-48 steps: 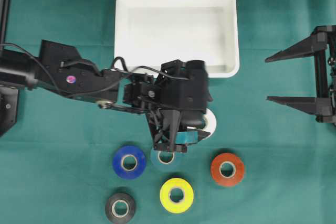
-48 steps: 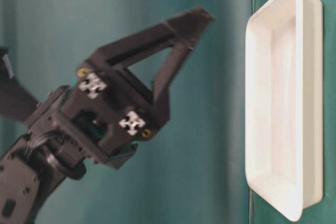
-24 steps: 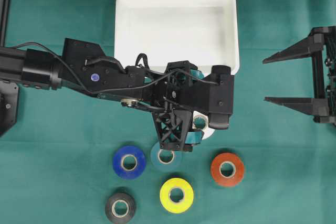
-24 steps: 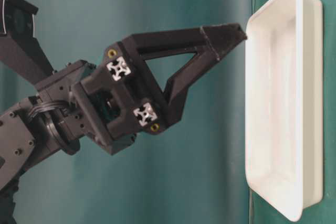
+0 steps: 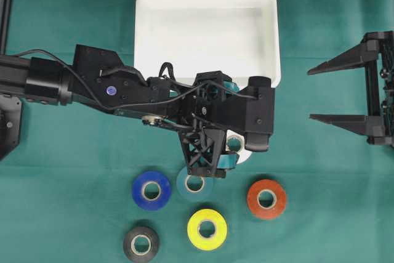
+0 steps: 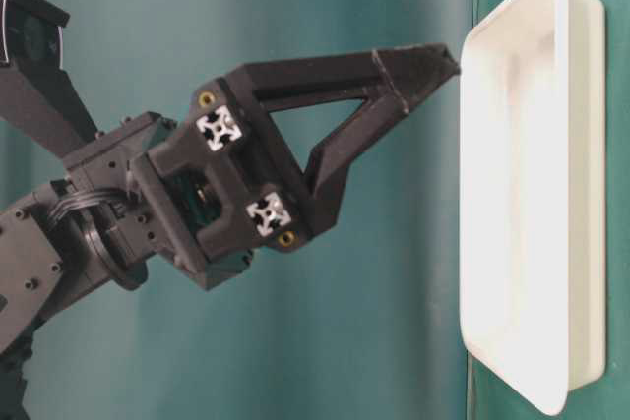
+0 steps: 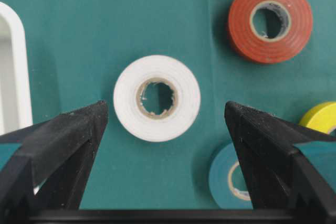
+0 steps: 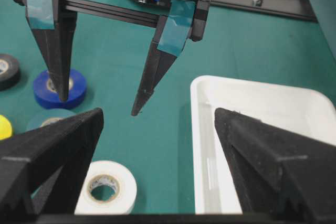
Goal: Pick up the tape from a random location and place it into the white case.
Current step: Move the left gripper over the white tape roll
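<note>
- My left gripper (image 7: pixel 164 116) hangs with its black fingers spread as wide as they go and nothing between them but air.
- Through the left wrist camera the white roll of tape (image 7: pixel 157 98) lies flat on the green cloth, between the two fingertips and a little ahead of them; I read it as below the tool, not touched.
- The roll is round, so it has no long axis to line up with. What counts is that both fingers straddle its outer wall, and they look about evenly spaced either side.
- My right gripper (image 5: pixel 345 93) sits well apart at the far side of the cloth, also spread and empty; the left arm is plainly the nearer one.
- The large shallow white plastic case (image 5: pixel 206 34) lies just beyond the tool, its near rim close to the roll, so I judge the carry short.
- The teal roll (image 7: pixel 233 177) and red roll (image 7: pixel 270 19) sit beside the right-hand finger in that view; the teal one is near enough that a careless descent might nudge it.
</note>
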Robot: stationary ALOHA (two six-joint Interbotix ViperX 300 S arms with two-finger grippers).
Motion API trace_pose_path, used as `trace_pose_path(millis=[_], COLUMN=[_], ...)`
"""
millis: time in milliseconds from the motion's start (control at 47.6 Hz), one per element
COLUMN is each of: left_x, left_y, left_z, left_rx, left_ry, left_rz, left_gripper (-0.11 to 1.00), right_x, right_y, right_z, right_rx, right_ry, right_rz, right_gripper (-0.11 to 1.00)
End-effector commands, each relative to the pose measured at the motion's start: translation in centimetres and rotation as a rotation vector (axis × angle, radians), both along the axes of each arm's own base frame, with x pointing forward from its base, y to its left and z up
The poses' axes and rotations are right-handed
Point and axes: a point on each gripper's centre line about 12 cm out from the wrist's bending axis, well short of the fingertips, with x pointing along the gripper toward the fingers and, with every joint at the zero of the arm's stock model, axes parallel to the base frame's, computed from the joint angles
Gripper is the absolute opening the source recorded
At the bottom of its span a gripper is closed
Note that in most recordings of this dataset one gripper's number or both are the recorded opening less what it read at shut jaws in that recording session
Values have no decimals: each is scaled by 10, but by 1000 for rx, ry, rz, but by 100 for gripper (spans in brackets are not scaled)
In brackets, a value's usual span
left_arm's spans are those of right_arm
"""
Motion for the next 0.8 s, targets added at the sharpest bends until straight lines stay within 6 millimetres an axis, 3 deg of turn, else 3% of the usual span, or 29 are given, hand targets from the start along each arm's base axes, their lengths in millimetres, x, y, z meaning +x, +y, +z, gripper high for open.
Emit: trace_pose_path(millis=[0,483,777], left_x=[2,2,3], left_y=[2,2,-2], left_z=[18,15,-2], left_rx=[-2,-3,-3], left_ry=[-46,-51,-32], left_rz=[4,5,-2], left_gripper=[99,99,99], right_x=[3,3,3], right_y=[0,0,0], right_z=[7,7,6], right_rx=[1,1,1], right_ry=[-20,-17,-14], right_rz=[-2,-2,-2], right_gripper=[90,90,90])
